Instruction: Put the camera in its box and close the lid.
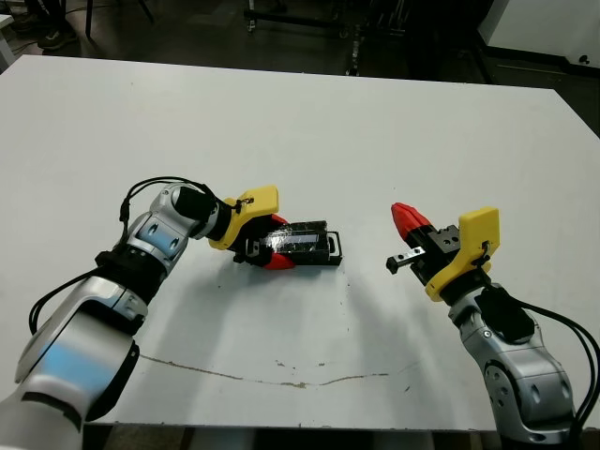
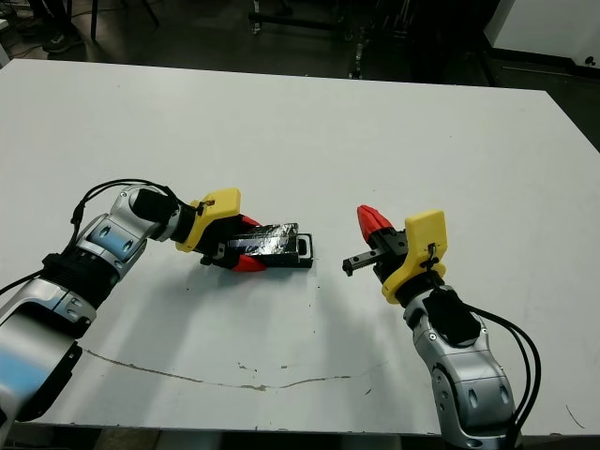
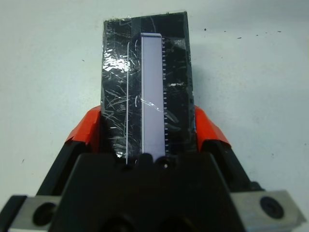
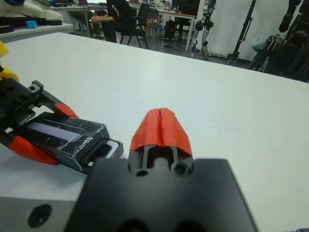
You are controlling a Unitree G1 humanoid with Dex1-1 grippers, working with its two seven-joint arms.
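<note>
The glossy black lid point(image 1: 298, 238) lies flat between the red fingers point(image 3: 86, 131) of my left gripper point(image 1: 277, 242), which is shut on its two long sides. Its face carries crinkled film and a pale bluish strip point(image 3: 153, 92). The lid rests over the box point(image 1: 333, 246), and only the box's right end point(image 4: 107, 148) sticks out from under it. The camera is hidden. My right gripper point(image 1: 403, 214) hovers to the right of the box, clear of it, with its fingertips point(image 4: 161, 124) pressed together and nothing between them.
A thin dark scratch point(image 1: 281, 380) runs along the white table point(image 1: 309, 122) near the front edge. Black cables loop off my left forearm point(image 1: 141, 192). Beyond the far edge stand chairs, stands and a seated person point(image 4: 116, 17).
</note>
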